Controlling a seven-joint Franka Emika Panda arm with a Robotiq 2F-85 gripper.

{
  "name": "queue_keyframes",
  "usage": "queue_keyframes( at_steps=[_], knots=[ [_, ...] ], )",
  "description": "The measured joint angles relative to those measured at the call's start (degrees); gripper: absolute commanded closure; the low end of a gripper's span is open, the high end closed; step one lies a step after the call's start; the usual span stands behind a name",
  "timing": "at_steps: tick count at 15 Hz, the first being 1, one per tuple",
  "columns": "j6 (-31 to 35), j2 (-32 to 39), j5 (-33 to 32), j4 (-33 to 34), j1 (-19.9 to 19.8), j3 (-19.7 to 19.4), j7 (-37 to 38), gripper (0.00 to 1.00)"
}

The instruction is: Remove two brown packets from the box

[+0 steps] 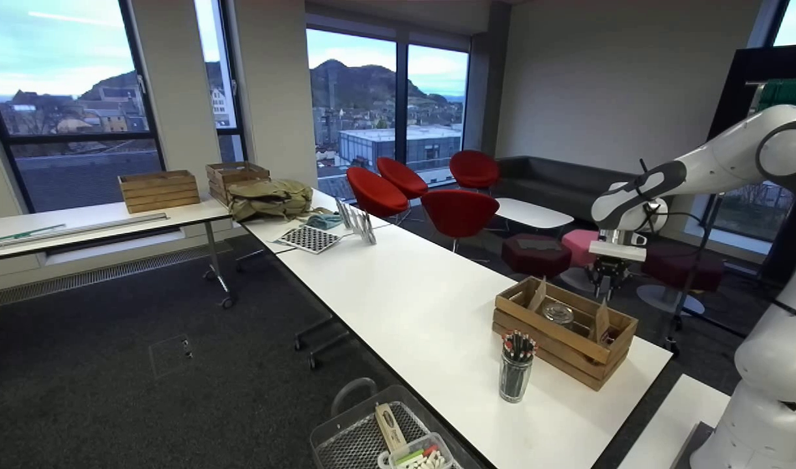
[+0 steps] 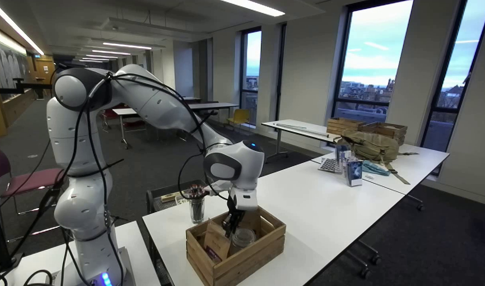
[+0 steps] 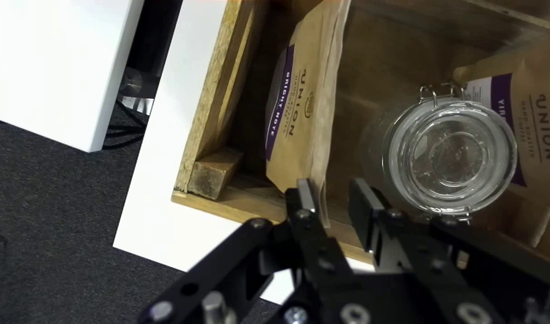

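Apparently, alignment for the first grasp; removal not yet begun.
Nearest, at lower centre of the wrist view, the gripper [image 3: 332, 198] has its jaws parted, the flattened top edge of one tan paper packet [image 3: 302, 101] appearing between them; closing there, then lifting straight up, seems called for. Beyond, at right, come a round clip-lidded glass jar [image 3: 455, 155] and a second packet [image 3: 538, 128], purple-banded, all three inside the rough-grained wooden box [image 3: 212, 90].

The white table [image 1: 424, 306] is occupied by a wooden crate [image 1: 561, 342], a glass of pencils [image 1: 515, 380] beside it, and upright cards [image 2: 354, 173] farther along.
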Motion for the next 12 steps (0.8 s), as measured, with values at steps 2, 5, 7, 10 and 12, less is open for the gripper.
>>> queue_keyframes(
  at_steps=[2,5,7,10,12],
  knots=[
    [0.00,-0.64,0.01,0.00,0.02,0.14,-0.78,1.00],
    [0.00,-1.19,0.01,-0.01,0.04,0.40,-1.12,1.00],
    [0.00,-1.33,0.01,-0.03,0.14,0.50,-1.18,1.00],
    [-0.03,-1.63,0.03,-0.29,0.28,0.66,-1.40,1.00],
    [-0.73,-2.72,0.42,-0.87,0.31,0.87,-3.07,1.00]
  ],
)
